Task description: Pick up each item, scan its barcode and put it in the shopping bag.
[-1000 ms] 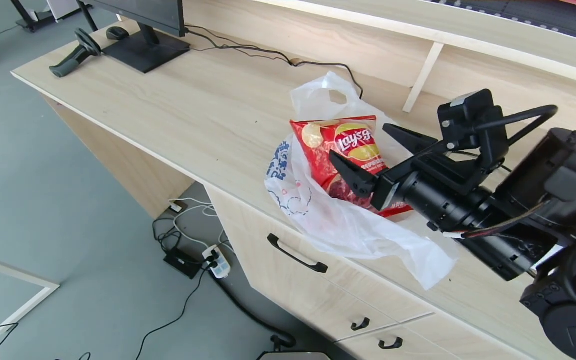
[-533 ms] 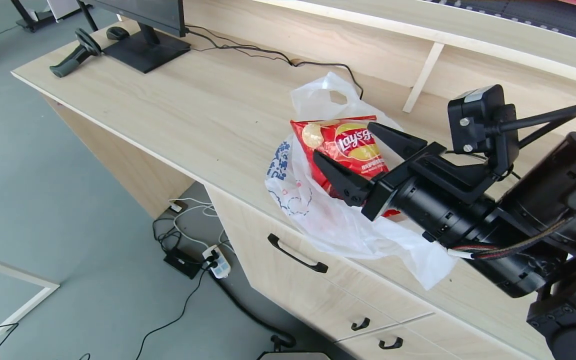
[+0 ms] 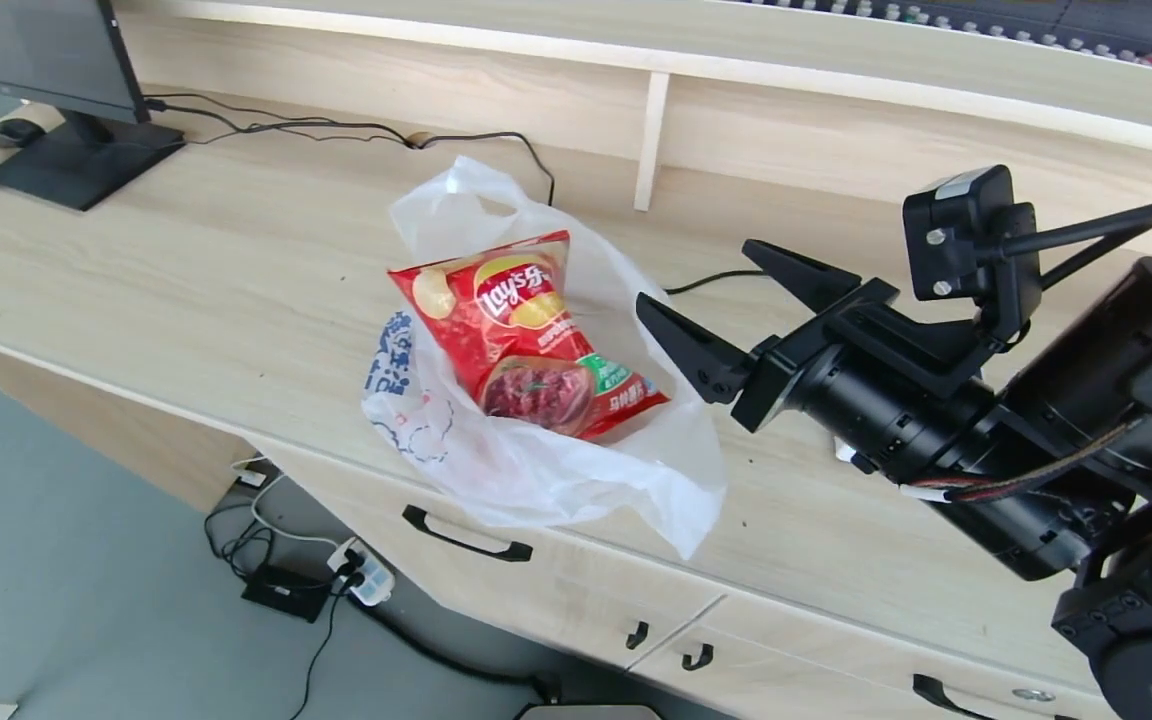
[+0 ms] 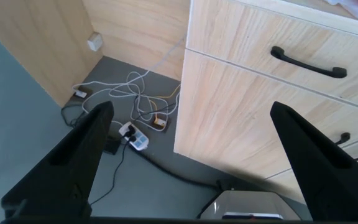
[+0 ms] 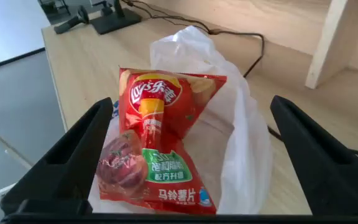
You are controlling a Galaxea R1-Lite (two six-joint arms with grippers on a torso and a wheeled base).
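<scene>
- Right claw is spread wide and empty, just beside the chips, above the surface.
- Left claw is also spread, low before the drawers.
- Risk: the thin bag ahead of the right claw droops over the surface edge, so a nudge could drag it and the chips off.
- The bag seems to hold the chips' lower end, and their top sticks out.

The red foil crisp packet lies in the white plastic shopping bag at the pale wooden counter's front edge; black right gripper just right of them; black monitor far left, behind.
</scene>
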